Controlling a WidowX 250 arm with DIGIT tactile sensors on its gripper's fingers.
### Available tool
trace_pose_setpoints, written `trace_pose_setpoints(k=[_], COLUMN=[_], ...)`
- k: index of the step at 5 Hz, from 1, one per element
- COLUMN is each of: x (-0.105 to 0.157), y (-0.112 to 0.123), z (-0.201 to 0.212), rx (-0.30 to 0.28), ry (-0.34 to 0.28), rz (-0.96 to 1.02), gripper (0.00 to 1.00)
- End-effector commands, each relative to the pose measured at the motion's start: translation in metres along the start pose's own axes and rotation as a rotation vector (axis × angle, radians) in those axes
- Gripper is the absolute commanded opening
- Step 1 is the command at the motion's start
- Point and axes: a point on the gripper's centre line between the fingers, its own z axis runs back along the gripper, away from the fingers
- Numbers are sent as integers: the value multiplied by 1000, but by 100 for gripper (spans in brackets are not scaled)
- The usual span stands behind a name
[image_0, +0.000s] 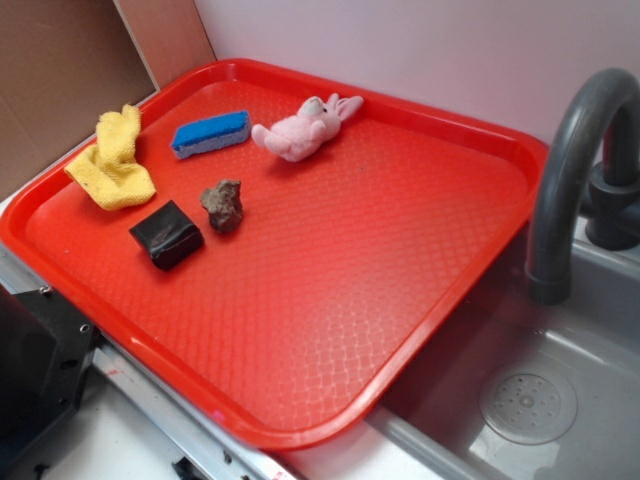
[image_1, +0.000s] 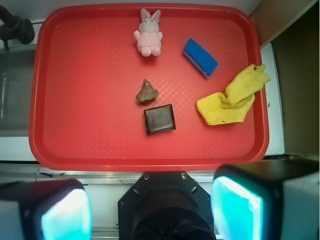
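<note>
While the hand (image_1: 151, 207) gapes, black block (image_1: 160, 119) lies nearest.

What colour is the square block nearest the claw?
Black, slightly glossy. The block shows best in the wrist view, beside the brown rock.

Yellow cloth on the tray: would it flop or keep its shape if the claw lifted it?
Probably floppy: the cloth lies crumpled in soft folds, so it would likely droop from wherever it is pinched. It looks thin, so probably light. Pushed, it might bunch up on the textured tray rather than slide.
</note>
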Motion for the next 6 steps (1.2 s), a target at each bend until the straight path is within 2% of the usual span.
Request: trace_pose_setpoints(k=[1,2,3,4,5,6], x=[0,10,27,53,99,134], y=[0,1,-5,-6,-5,4], z=[0,-7,-17,-33,-62,-89], rx=[0,60,158,115,84,94], ry=[0,-39,-188,-223,-297,-317], rz=[0,81,213,191,141,129], gripper=[100,100,100,100,100,100])
